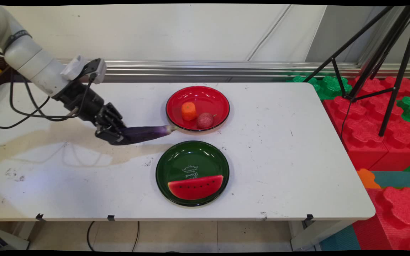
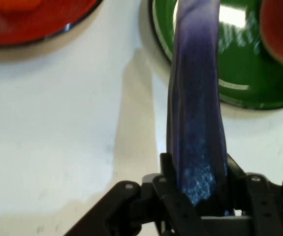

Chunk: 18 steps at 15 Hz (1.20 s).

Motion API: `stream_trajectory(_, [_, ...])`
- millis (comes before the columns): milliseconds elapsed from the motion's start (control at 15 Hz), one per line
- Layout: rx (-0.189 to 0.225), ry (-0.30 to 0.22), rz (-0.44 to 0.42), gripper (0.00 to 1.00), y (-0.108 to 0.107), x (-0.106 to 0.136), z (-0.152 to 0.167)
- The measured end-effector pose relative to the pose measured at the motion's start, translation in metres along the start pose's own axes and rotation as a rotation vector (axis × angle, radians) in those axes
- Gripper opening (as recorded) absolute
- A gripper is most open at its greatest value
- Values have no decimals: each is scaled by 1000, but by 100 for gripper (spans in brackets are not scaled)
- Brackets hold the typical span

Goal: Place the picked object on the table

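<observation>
My gripper (image 1: pixel 116 134) is shut on the thick end of a long purple eggplant (image 1: pixel 147 132), which points right toward the red plate (image 1: pixel 212 95). In the hand view the eggplant (image 2: pixel 196 123) runs up from between my fingers (image 2: pixel 167 172) and crosses the rim of the green plate (image 2: pixel 239 93). The eggplant's tip lies at the red plate's near-left rim. On the red plate sit an orange carrot piece (image 1: pixel 189 111) and a dark red round fruit (image 1: pixel 205 120). The green plate (image 1: pixel 180 160) holds a watermelon slice (image 1: pixel 195 186).
Black cables (image 1: pixel 23 110) hang from the arm over the table's left side. A black tripod (image 1: pixel 379 64) stands to the right of the table among red and green foam blocks (image 1: pixel 372 121). The table's right half (image 1: pixel 290 149) is bare white surface.
</observation>
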Motion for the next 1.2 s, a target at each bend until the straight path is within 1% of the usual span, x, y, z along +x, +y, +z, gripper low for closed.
stream_trajectory(333, [24,-40,-63,0,-8,-19,0])
stream_trajectory(800, [43,-87,-131,0,-20,-34,16])
stream_trajectory(1067, [48,-103,-156,0,-23,-39,25])
stream_trajectory(1133, [49,-105,-160,100,-24,-39,27])
stream_trajectory(1200, [50,-107,-166,100,-25,-40,29])
